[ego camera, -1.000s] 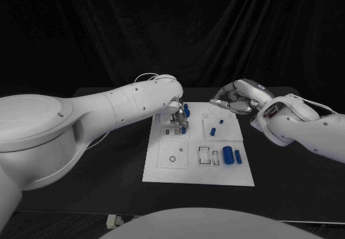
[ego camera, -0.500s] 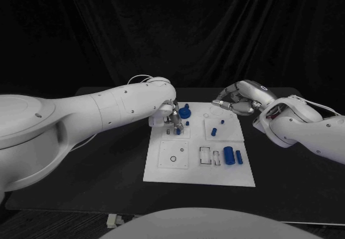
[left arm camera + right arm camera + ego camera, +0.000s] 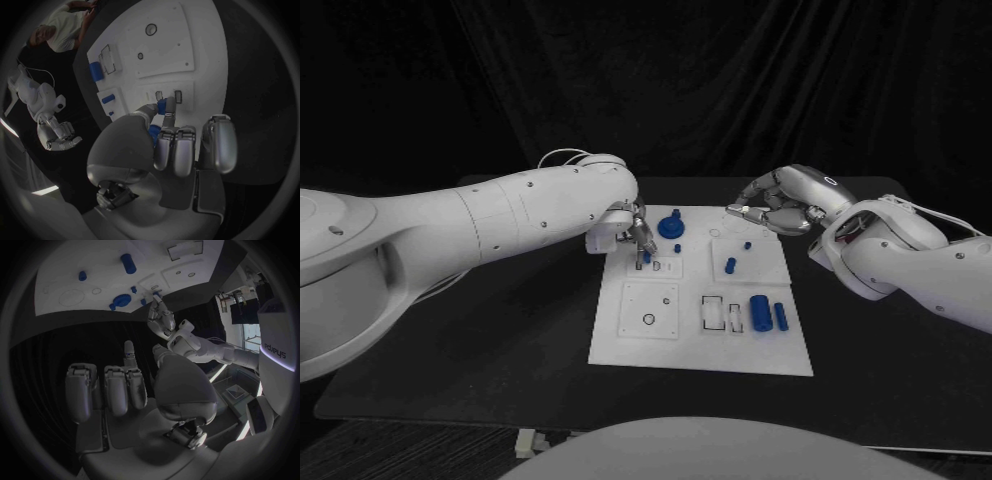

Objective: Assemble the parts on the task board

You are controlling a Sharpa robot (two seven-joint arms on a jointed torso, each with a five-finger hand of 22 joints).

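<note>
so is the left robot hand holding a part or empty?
Holding: left robot hand pinches a small blue part at its fingertips, over the task board.

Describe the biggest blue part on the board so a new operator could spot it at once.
Start at the white task board in the middle of the black table. Go to its near right section, beside the outlined rectangular slots. The big blue cylinder lies there on its side, thicker and longer than the slim blue piece just right of it.

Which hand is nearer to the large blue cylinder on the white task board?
Right. The left hand works at the board's far-left slots; the right hand hovers over the board's far-right section, nearer to the large blue cylinder.
</note>
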